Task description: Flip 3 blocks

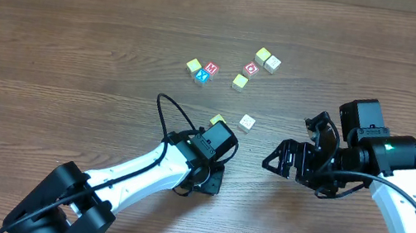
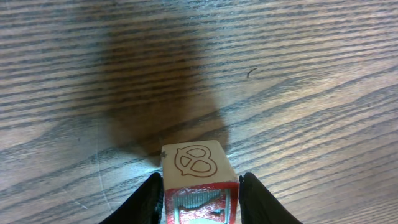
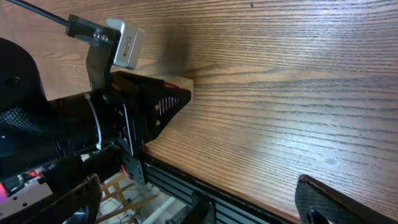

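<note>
**A:** Overhead first. Where do the arms sit?

**B:** The left gripper [image 1: 216, 131] reaches toward the middle of the tabletop [image 1: 52, 42], and a yellow block [image 1: 217, 120] shows just beyond it. The white block [image 1: 246, 122] lies just to the right of that one, not touching it. The right gripper [image 1: 295, 140] hangs farther right, jaws spread wide with nothing between them.

**A:** And the other cubes?

**B:** They lie farther up. The M and X blocks [image 1: 206, 73] touch each other, and the red O block [image 1: 252, 68] and some yellow blocks [image 1: 240, 81] are nearby.

**A:** Left wrist view?

**B:** The pretzel block [image 2: 199, 165] sits between the two fingers [image 2: 149, 202], pretzel drawing on the side. A red-framed face looks toward the camera, cut off by the frame edge. The fingers flank it closely. I cannot tell whether they press it or stand just clear.

**A:** Right wrist?

**B:** Its own fingertips [image 3: 323, 202] show at the bottom corners, far apart, so it is open. Across the wood is the left arm [image 3: 62, 130], with a pale corner of the pretzel block [image 3: 185, 84] at its tip.
</note>
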Available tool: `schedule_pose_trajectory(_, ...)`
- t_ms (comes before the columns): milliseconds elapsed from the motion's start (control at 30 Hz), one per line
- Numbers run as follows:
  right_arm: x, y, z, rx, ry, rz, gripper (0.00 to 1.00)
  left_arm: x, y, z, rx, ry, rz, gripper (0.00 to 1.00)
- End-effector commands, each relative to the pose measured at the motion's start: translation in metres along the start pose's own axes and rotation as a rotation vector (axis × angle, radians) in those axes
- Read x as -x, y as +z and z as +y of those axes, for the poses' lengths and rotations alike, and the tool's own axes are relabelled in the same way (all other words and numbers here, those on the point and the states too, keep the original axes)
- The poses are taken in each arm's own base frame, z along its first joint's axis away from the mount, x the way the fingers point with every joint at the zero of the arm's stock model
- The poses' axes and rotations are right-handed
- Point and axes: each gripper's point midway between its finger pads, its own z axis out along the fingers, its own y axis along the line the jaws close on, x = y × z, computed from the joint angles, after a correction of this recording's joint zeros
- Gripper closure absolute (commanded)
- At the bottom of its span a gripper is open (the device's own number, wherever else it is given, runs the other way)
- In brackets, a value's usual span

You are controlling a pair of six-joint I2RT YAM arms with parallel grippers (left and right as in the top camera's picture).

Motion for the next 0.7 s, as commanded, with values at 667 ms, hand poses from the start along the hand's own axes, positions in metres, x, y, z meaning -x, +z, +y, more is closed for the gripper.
schedule_pose_trajectory(667, 0.006, -0.007, 0.007, 0.006, -0.032, -0.036, 0.0, 0.073, -0.057, -0.01, -0.07, 0.146, -0.228, 0.37)
